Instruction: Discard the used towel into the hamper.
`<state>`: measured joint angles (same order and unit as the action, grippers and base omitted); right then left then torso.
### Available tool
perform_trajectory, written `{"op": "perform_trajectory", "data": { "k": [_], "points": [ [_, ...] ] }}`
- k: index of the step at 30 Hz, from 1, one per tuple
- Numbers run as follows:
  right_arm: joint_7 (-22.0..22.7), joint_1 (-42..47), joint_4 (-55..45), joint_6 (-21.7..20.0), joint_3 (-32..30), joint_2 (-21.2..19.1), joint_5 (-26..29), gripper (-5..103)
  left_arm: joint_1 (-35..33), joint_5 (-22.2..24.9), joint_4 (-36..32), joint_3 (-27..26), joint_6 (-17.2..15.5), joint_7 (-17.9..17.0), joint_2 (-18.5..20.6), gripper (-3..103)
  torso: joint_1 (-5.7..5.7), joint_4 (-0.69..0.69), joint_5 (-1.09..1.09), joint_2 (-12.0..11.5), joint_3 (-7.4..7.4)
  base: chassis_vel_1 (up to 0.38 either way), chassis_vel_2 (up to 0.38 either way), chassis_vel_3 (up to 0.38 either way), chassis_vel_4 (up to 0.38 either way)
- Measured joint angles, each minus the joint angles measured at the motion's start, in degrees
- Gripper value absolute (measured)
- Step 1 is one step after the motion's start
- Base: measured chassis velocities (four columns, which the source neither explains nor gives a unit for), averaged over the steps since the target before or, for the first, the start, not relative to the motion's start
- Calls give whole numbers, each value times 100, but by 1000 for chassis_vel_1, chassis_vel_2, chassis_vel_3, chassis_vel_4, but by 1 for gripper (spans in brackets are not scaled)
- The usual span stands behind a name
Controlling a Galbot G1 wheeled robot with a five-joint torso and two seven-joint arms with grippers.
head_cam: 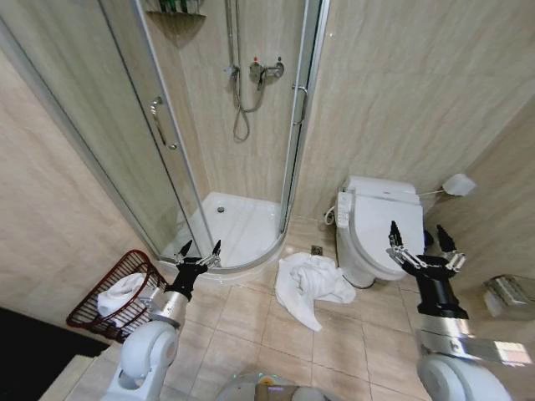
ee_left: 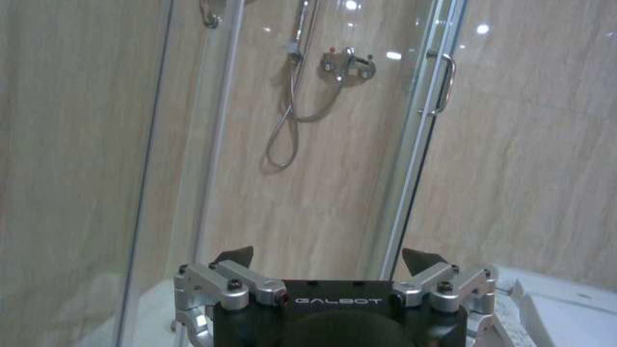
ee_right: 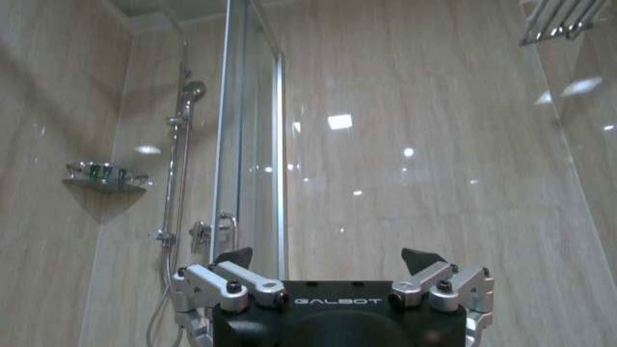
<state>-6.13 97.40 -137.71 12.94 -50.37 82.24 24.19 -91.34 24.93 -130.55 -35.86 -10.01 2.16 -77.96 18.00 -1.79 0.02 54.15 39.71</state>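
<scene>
The shower [head_cam: 242, 125], a glass-walled corner cubicle with a white tray, takes up the middle back of the head view, its hose and mixer hanging on the beige tiled wall. To its right stands the toilet [head_cam: 376, 225], white, lid down, against the same wall. On the tiled floor [head_cam: 251, 317] between shower and toilet lies the towel [head_cam: 309, 288], white and crumpled in a loose heap, just beside the toilet's base and touching no gripper. The hamper [head_cam: 117, 292], a dark red-brown wire basket, sits tilted on the floor at the robot's left, near the shower's edge, with something white inside it; it is well apart from the towel. The left gripper [head_cam: 201, 251] is raised just beside the hamper, in front of the shower tray, its fingers spread and empty. The right gripper [head_cam: 422, 242] is raised in front of the toilet, fingers likewise spread, grasping nothing
</scene>
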Motion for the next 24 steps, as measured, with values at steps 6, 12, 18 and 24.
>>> {"op": "perform_trajectory", "data": {
  "k": [6, 12, 18, 24],
  "points": [
    [-16, -10, 49, 112, -3, 1, -3, 100, 0, 0, 0, 0, 0, 0, 0, 100, -72, -1, -3, -149, -75, 11, 8, -17, -8],
    [3, -6, 82, 176, -30, -5, -3, 100, 0, 0, 0, -1, 0, 0, 0, 100, -142, 0, -2, -306, -161, 6, 6, -9, -4],
    [153, -100, 110, 206, -53, -39, -71, 100, 0, 0, 0, -1, 0, 0, 0, 100, -208, 0, -1, -456, -244, 0, 0, 0, 0],
    [444, -251, 134, 255, -40, -71, -252, 100, 0, 0, 0, -1, 0, 0, 0, 100, -271, 0, -1, -600, -326, 0, 0, 0, 0]
  ]
}}
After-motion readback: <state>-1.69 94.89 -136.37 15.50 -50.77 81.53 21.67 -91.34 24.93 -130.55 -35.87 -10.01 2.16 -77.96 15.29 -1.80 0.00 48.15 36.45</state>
